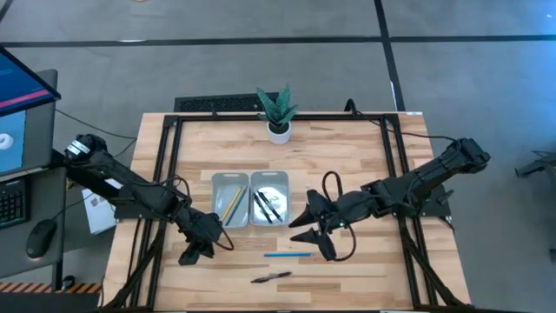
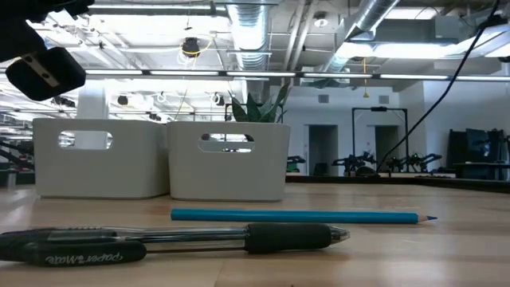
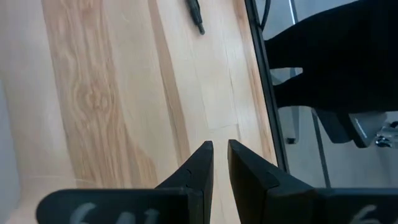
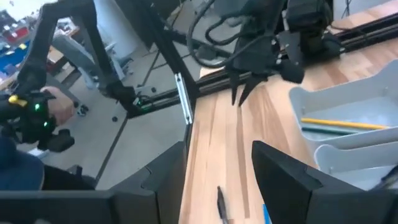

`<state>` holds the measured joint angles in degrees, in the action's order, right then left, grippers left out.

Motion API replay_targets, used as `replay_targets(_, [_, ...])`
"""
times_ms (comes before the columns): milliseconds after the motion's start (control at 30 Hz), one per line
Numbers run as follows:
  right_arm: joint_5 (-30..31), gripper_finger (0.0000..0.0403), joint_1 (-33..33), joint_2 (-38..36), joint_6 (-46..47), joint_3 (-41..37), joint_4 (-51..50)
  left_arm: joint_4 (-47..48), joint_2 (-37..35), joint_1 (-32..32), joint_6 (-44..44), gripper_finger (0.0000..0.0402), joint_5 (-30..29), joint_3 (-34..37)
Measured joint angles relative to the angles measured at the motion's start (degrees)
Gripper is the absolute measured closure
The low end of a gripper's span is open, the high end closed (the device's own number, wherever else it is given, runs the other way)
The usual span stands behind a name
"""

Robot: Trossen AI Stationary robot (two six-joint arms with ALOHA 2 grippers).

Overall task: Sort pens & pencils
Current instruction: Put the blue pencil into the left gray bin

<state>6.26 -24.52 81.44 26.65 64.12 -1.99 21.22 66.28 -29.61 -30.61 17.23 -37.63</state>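
Note:
In the high view, two grey trays stand side by side at mid-table. The left tray (image 1: 229, 199) holds the yellow pencil (image 4: 336, 124) and the dark grey pencil (image 4: 324, 129). The right tray (image 1: 270, 198) holds black pens (image 1: 267, 205). The blue pencil (image 1: 288, 255) lies flat on the table in front of the trays, and one black pen (image 1: 271, 277) lies nearer the near edge. My right gripper (image 1: 311, 236) hovers open just right of the blue pencil. My left gripper (image 1: 193, 254) hangs shut and empty to the left of the trays, fingers pointing down.
A potted plant (image 1: 278, 113) stands at the table's far edge behind the trays. Black frame rails (image 1: 165, 174) run along both sides of the table. A person's hand (image 4: 37, 112) shows beyond the table's near edge. Bare wood lies around the loose pen and pencil.

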Motion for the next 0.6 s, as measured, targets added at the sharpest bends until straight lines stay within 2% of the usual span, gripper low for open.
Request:
replay_targets(200, [-1.38,0.0198,-0.3,4.51,0.29,1.19,-0.55,0.18,0.0,0.0,0.0,0.0363,-0.18,0.0])
replay_targets(267, [-1.81,0.0198,-0.29,6.53,0.3,2.45,-5.53,0.46,0.0,0.0,0.0,0.0363,-0.9,0.0])
replay_targets(333, [-2.96,0.0198,-0.32,10.74,0.14,6.0,-7.62,1.02,0.0,0.0,-0.01,0.0363,-1.86,0.0])
replay_targets(400, [-4.34,0.0198,-0.46,13.84,-0.66,9.11,-14.62,1.21,0.03,0.0,-0.01,0.0363,-2.8,0.0])
replay_targets(533, [-5.4,0.0198,-0.48,20.64,-1.68,15.72,-21.97,2.28,0.19,0.04,-0.04,0.0363,-3.19,0.0])
replay_targets(600, [-5.64,0.0198,-0.59,23.16,-2.86,18.52,-22.14,2.69,0.22,0.04,-0.06,0.0363,-3.1,0.0])
